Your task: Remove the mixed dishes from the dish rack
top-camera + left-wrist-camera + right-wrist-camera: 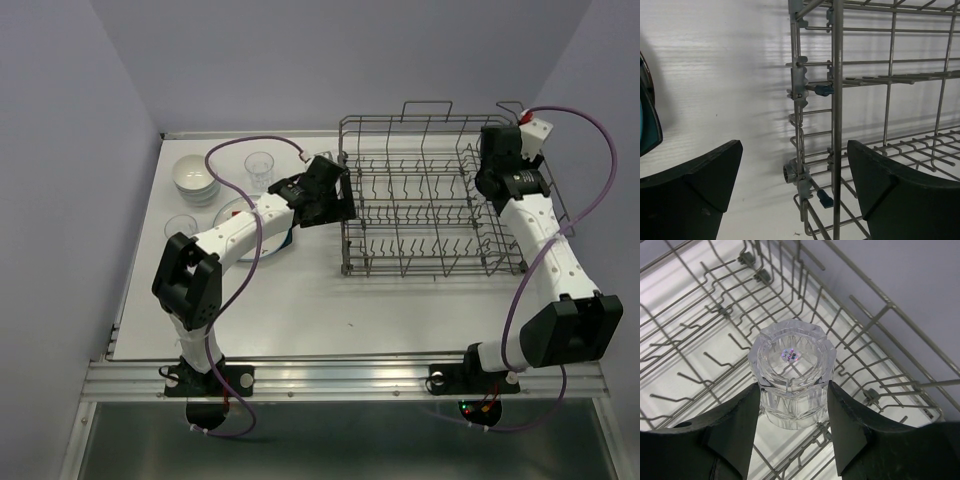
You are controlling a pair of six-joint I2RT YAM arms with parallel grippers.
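Two grippers differ: the left gripper [794, 147] gapes wide at the left edge of the rack [430, 270], holding nothing; the right gripper [795, 390] clamps an upside-down glass [792, 357] in its far right corner.

Flat white rectangular tabletop [300, 300], matt, with fine horizontal ribbing visible close up in the left wrist view. One tiny dark speck [352, 322] lies on its near half, too small to identify. Plain pale lilac walls [300, 60] enclose the table at the back and on both sides. Silver grooved aluminium rail [340, 378] runs along the table's near edge, full width. Dull grey metal panel [340, 440] sits below the rail, faintly reflective, at the bottom of the overhead view.
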